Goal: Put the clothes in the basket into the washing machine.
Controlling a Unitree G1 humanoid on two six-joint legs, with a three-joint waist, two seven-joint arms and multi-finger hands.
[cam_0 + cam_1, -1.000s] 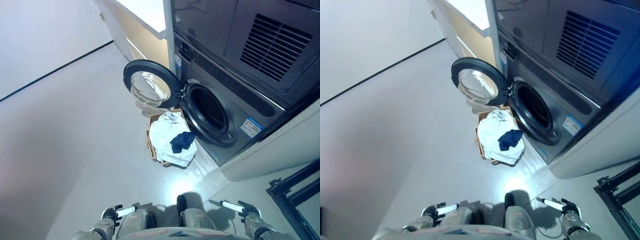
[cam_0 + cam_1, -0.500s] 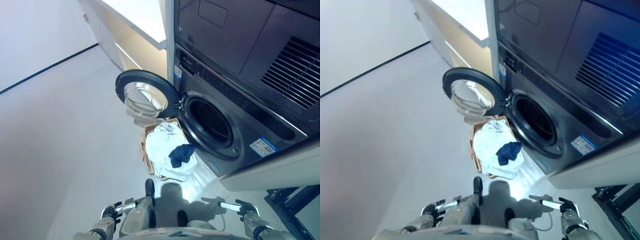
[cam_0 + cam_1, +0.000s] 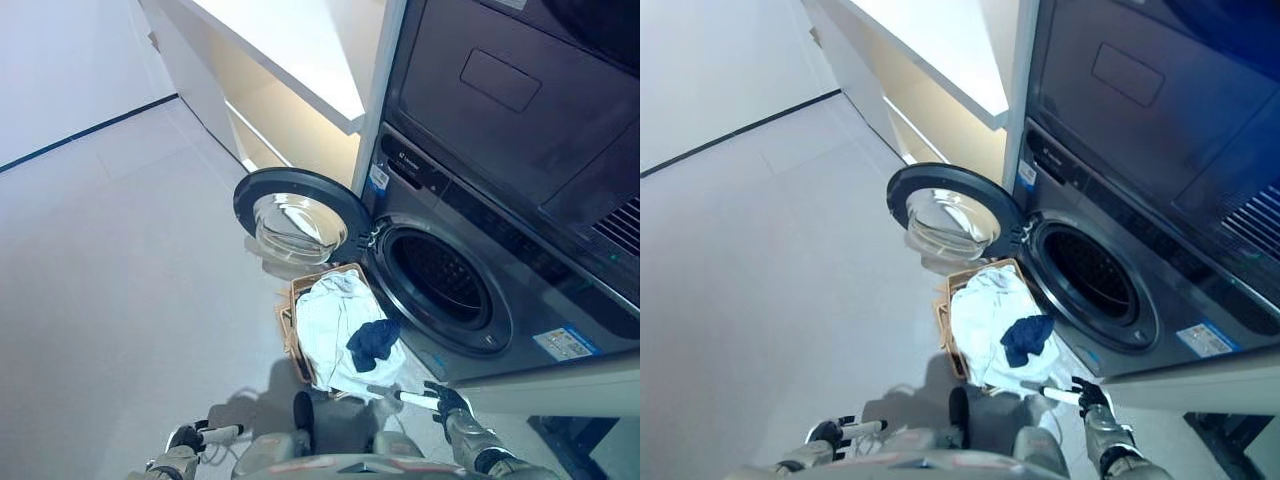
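A brown wicker basket [image 3: 293, 330] stands on the floor before the washing machine [image 3: 470, 250]. White clothes [image 3: 330, 320] fill it, and a dark blue garment [image 3: 373, 340] lies on top. The machine's round door [image 3: 293, 215] is swung open to the left, and the drum opening [image 3: 442, 285] shows dark. My right hand [image 3: 440, 402] is low at the bottom right, just right of the basket, fingers straight and holding nothing. My left hand [image 3: 195, 437] hangs at the bottom left, fingers straight, far from the basket.
A white counter with an open shelf beneath [image 3: 290, 70] runs along the wall left of the machine. A dark unit [image 3: 520, 90] sits stacked above the washer. A black line [image 3: 80, 135] marks the base of the left wall.
The whole picture has shifted, so the camera has moved closer to the machine. My right hand now shows nearer the basket's right side. The basket and clothes lie as before.
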